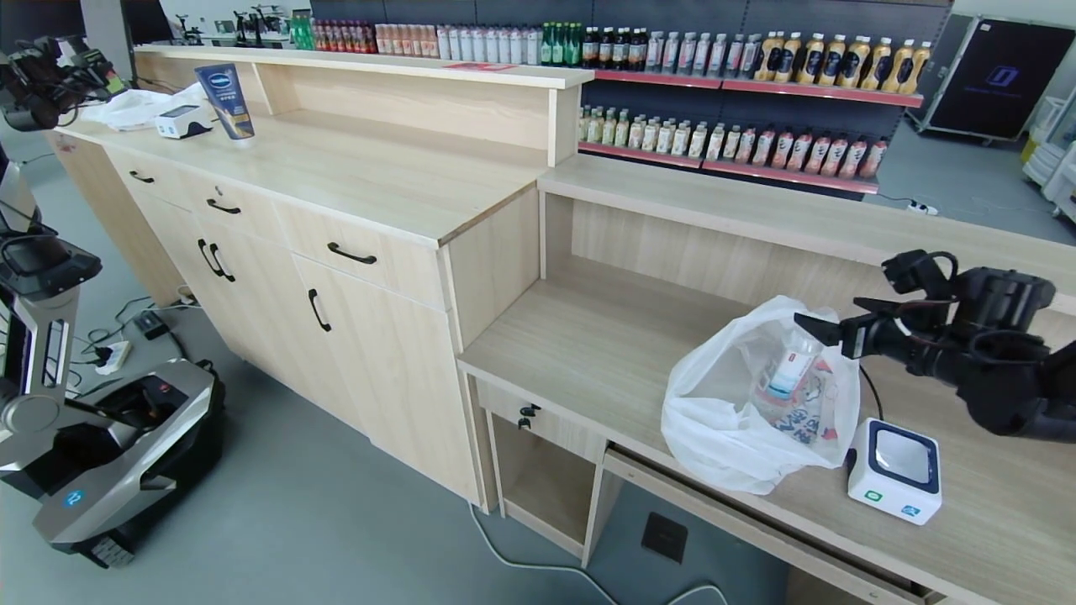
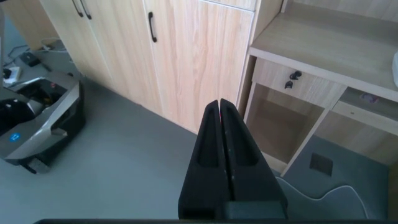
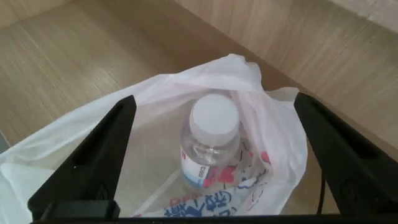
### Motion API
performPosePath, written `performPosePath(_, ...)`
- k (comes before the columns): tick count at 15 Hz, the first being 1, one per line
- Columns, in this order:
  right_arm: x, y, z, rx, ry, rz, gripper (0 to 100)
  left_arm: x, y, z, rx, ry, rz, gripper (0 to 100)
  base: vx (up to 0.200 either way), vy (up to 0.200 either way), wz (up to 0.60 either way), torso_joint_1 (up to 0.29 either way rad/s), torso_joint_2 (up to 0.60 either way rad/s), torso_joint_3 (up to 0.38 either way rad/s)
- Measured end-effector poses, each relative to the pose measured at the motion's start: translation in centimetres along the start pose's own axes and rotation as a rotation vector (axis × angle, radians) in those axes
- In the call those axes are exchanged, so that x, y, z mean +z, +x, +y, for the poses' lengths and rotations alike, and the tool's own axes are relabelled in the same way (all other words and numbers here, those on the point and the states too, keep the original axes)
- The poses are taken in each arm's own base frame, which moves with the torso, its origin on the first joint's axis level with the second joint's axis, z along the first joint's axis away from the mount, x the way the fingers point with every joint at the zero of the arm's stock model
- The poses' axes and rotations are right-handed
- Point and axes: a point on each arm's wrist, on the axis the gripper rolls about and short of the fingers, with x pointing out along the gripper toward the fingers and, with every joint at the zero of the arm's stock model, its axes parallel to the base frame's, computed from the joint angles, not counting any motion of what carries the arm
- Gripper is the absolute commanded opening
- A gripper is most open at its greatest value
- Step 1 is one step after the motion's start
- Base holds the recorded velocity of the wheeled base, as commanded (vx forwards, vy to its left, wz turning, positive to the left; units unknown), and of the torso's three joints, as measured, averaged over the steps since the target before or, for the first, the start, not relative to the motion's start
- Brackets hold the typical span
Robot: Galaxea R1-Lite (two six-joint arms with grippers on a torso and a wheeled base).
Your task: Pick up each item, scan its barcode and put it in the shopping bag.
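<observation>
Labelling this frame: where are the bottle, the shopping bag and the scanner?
bottle (image 3: pixel 214 113): right wrist view, on its white cap.
shopping bag (image 1: pixel 714 420): head view, on its white plastic side.
scanner (image 1: pixel 898 452): head view, on its glass window.

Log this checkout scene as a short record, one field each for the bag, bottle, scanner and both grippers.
Bag: thin white plastic shopping bag, open, on the light wooden counter
Bottle: clear plastic bottle with white cap, cap up inside the bag
Scanner: white box-shaped barcode scanner, on the counter beside the bag
Right gripper: open, empty, above the bag's mouth
Left gripper: shut, empty, over the grey floor
</observation>
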Motion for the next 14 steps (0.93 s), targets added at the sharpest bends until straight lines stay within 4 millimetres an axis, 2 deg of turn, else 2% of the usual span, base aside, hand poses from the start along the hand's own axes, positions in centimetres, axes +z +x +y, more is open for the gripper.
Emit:
performPosePath(4, 2.4, -9.0, 0.8, -0.074, -0.082, 0.052, 100, 0.0, 0.0, 0.0, 0.000, 0.000, 0.000, 0, 0.000, 0.000, 0.00, 0.000, 0.00, 0.000)
performPosePath(7, 3.4, -14.0, -0.4, -0.185, -0.220, 0.096, 100, 0.0, 0.0, 0.0, 0.000, 0.000, 0.000, 0, 0.000, 0.000, -0.60, -0.001, 0.00, 0.004)
performPosePath(11, 4.6, -17.2, -1.6, -0.336, -0.219, 0.116, 100, 0.0, 0.0, 0.0, -0.001, 0.000, 0.000, 0, 0.000, 0.000, -0.60, -0.001, 0.00, 0.001)
performPosePath(14, 5.0, -18.3, -2.6, -0.615, -0.108, 0.221, 100, 0.0, 0.0, 0.0, 0.001, 0.000, 0.000, 0, 0.000, 0.000, -0.60, 0.002, 0.00, 0.004)
